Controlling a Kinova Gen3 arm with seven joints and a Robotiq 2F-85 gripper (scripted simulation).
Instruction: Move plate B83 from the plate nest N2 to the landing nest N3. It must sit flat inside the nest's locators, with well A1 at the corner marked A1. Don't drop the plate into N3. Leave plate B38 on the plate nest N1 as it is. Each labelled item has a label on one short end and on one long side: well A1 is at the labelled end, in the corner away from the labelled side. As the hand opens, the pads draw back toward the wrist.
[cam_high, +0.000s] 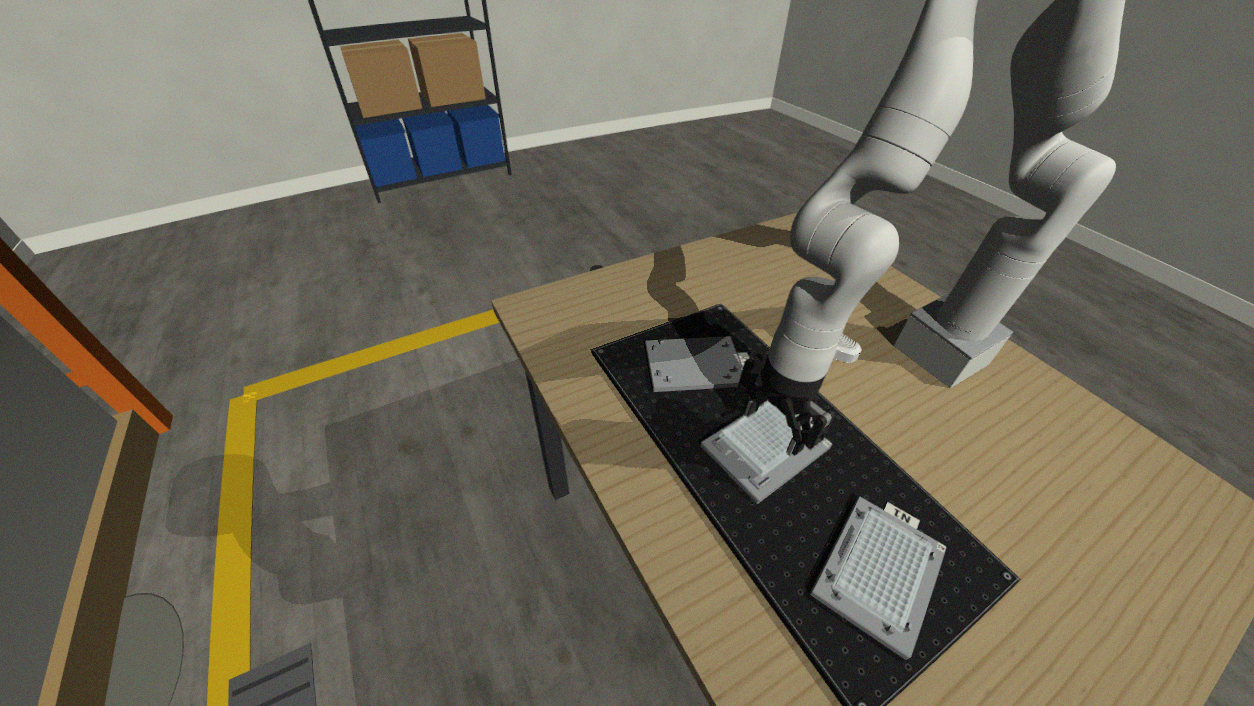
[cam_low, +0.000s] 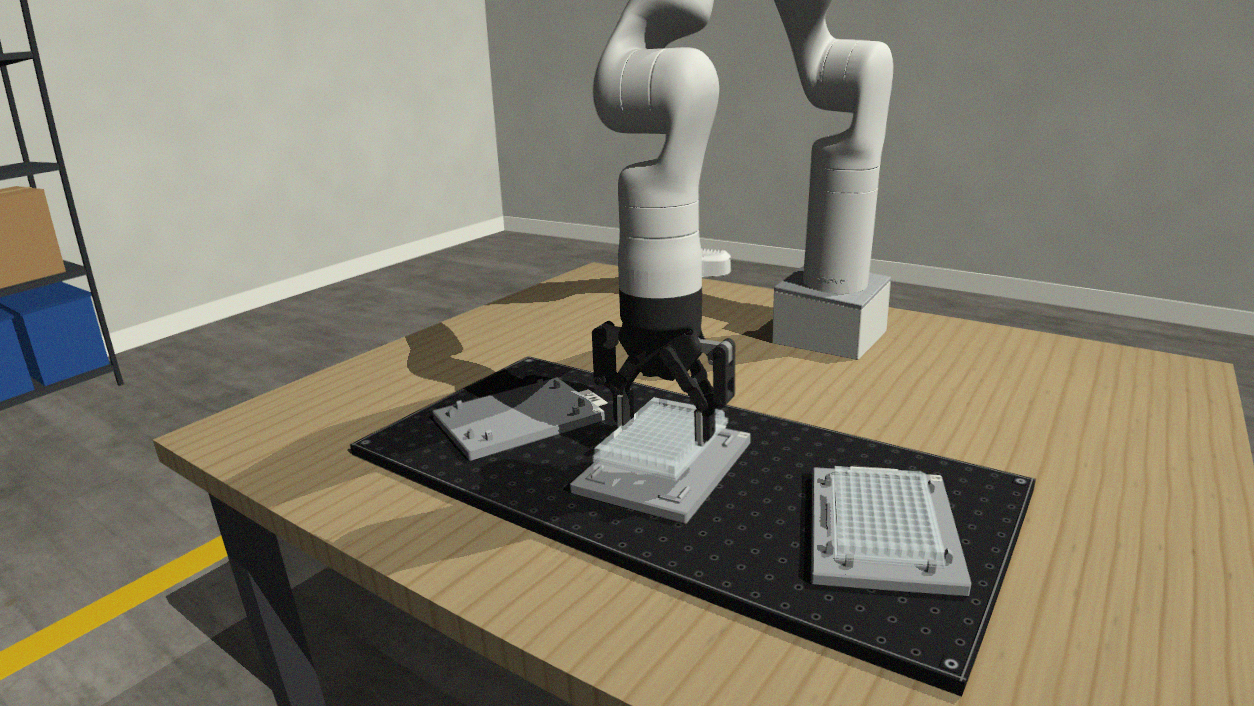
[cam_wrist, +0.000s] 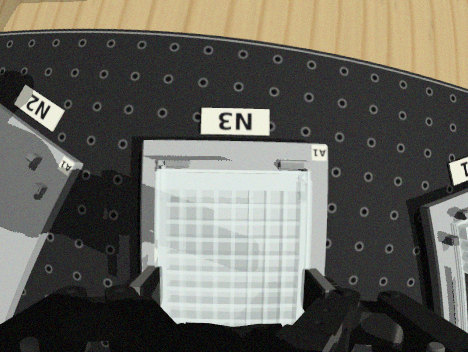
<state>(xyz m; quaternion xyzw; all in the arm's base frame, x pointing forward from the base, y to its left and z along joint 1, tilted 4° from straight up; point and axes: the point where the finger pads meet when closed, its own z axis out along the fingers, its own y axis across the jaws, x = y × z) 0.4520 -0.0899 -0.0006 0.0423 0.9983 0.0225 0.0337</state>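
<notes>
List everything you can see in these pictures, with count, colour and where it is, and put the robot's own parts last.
Table: one, light wood, centre.
Perforated board: one, black, on the table.
Nests: three, grey, on the board; N2 without a plate, N3 in the middle, N1.
Plate B83: one, clear white, over N3, held.
Plate B38: one, clear white, on N1.
Shelf rack: one, black, by the far wall.
Boxes: two brown, three blue, on the rack.
Floor line: one, yellow.
Arm: one, white, on a grey pedestal.
Gripper: one, black, fingers shut on plate B83.
</notes>
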